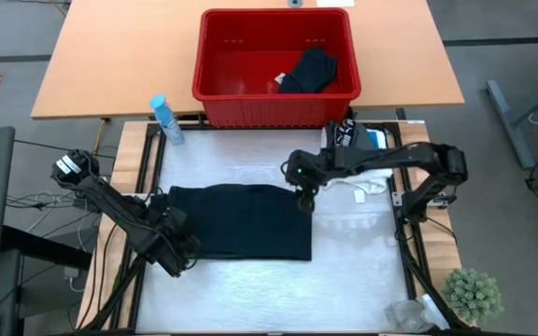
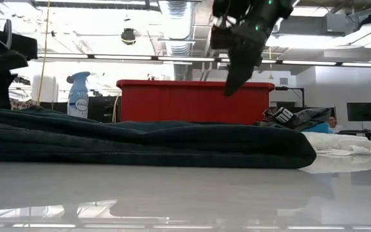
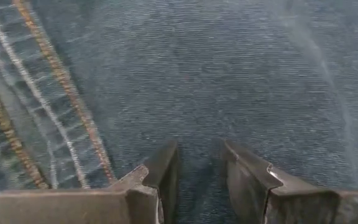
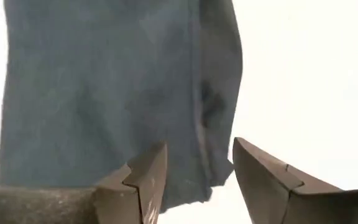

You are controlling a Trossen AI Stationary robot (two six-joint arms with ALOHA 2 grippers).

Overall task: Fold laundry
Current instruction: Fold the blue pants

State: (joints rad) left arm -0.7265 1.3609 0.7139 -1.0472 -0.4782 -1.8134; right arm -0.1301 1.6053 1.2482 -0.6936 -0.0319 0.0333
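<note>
Dark denim trousers (image 1: 241, 221) are laid folded at table centre. Left gripper (image 1: 177, 245) is pressed onto their near-left corner, fingers (image 3: 160, 174) slightly apart with nothing clamped between them. Right gripper (image 1: 306, 199) is held above the far-right corner, fingers (image 4: 151, 174) apart, empty. A black garment (image 1: 309, 71) is seen in the red basket (image 1: 218, 93).

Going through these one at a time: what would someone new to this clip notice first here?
The dark folded garment spread in the middle of the white table stands out first, with the left gripper down at its near-left corner and the right gripper, jaws open, above its far-right corner. Next comes the red basket behind it, holding one black garment.
</note>
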